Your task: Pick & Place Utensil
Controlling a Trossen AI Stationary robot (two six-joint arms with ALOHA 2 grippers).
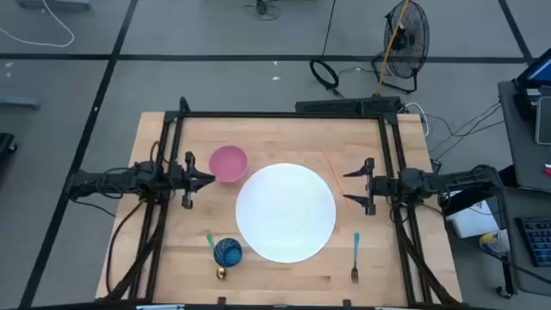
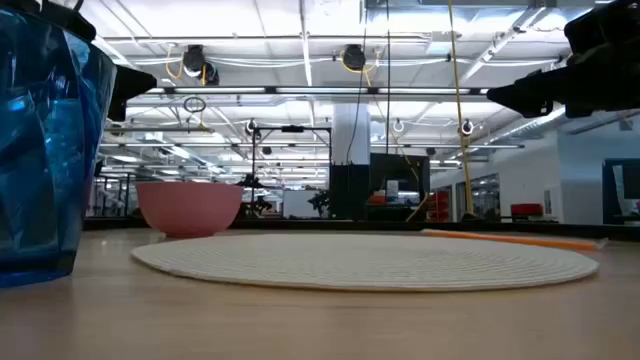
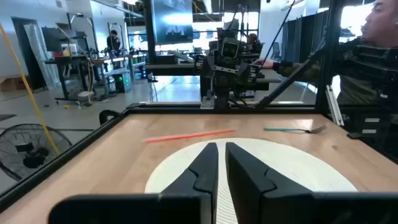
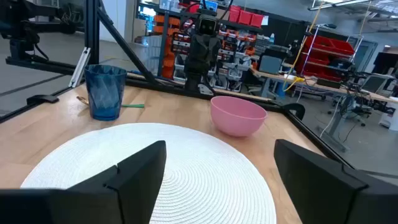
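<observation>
A fork with a teal handle (image 1: 355, 257) lies flat on the wood near the table's near edge, right of the white round placemat (image 1: 286, 213); the left wrist view also shows the fork (image 3: 292, 129). My left gripper (image 1: 209, 179) hovers shut at the placemat's left rim, beside the pink bowl (image 1: 228, 163). My right gripper (image 1: 348, 185) hovers open at the placemat's right rim, with the fork nearer the near edge than it. In their wrist views, the left gripper (image 3: 222, 158) shows only a sliver between its fingers, and the right gripper (image 4: 217, 162) gapes wide.
A blue cup (image 1: 227, 252) stands by the placemat's near-left rim, with a green stick (image 1: 209, 241) and a small gold object (image 1: 220, 274) beside it. An orange straw (image 1: 334, 172) lies far-right of the placemat. A person (image 3: 373, 28) stands beyond the table's near-right corner.
</observation>
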